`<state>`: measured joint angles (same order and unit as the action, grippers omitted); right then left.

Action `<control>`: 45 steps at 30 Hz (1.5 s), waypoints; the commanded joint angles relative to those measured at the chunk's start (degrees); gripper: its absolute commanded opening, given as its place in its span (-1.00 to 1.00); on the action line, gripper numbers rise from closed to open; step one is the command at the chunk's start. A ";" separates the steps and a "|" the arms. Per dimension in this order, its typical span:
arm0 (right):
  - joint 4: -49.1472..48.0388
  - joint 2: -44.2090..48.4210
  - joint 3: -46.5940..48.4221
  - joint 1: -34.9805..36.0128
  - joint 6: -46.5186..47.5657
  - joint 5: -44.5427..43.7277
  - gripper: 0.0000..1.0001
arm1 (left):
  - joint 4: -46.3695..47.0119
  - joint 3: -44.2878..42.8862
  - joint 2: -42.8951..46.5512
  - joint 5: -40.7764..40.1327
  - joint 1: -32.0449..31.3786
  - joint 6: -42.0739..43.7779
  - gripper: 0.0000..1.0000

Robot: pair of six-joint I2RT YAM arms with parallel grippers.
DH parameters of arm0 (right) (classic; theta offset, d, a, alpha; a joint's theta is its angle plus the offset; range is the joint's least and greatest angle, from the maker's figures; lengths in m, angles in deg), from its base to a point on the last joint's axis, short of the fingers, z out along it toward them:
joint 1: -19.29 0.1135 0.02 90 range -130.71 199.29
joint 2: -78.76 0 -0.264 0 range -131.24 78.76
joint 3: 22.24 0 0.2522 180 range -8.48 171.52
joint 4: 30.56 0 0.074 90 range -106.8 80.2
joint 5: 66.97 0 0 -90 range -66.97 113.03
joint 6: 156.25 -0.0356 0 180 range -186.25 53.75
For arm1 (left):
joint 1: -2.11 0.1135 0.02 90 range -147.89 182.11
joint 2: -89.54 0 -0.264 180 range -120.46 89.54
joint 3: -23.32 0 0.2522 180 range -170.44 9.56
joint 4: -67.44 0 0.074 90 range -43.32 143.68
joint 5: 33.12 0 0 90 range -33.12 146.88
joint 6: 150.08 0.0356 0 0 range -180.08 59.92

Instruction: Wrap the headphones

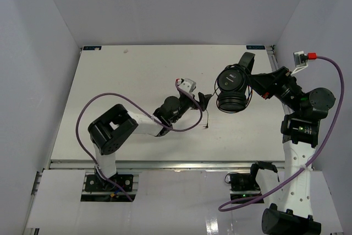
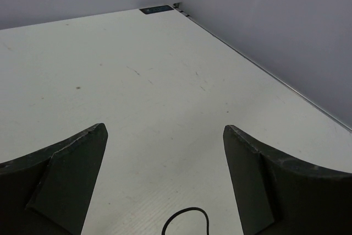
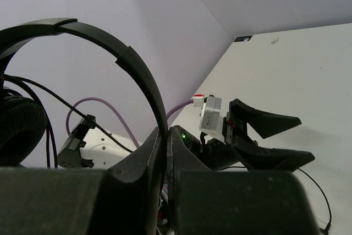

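Right gripper [image 3: 164,138] pinched shut on the headband [image 3: 113,39], headphones [image 1: 232,87] held over the right-centre of the table [image 1: 132,81].

My right jaws are together on the thin curved band, and the 2 round padded earcups [image 1: 231,81] hang close beside them. The left gripper [image 2: 165,131] waits just beside the cups, jaws wide apart and empty. Everything is black: a smooth band, soft cups, and a long thin cord [image 1: 207,118] trailing to the table. I judge the set light, the band stiff but slippery, and the cord limp and quick to snag. I'd take the cord near its free end with the left.
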<state>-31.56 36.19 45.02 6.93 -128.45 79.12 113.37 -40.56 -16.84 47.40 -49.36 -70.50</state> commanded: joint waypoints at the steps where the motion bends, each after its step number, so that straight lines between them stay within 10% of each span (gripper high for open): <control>1: -1.93 0.56 0.30 -0.29 -0.74 0.07 -0.85 | -8.21 -3.05 5.93 -8.48 1.22 -1.07 0.95; 13: -1.72 0.78 0.21 -0.25 -0.65 0.15 -0.85 | -17.18 3.06 12.08 -10.35 8.75 -8.57 0.96; 21: -1.78 0.62 0.27 -0.21 -0.47 -0.02 -0.85 | 11.11 19.62 14.42 19.66 9.73 1.30 0.95; 28: -1.05 0.64 0.47 -0.21 0.23 0.07 -0.85 | 30.14 20.06 4.85 43.40 10.08 -10.86 0.91; 45: -0.53 0.73 -0.06 -0.22 0.85 -0.12 -0.85 | 30.44 11.97 1.83 57.51 9.67 -23.30 0.96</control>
<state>-30.57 36.19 44.97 6.93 -127.29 79.10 128.75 -24.59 -16.83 99.65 -39.64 -89.22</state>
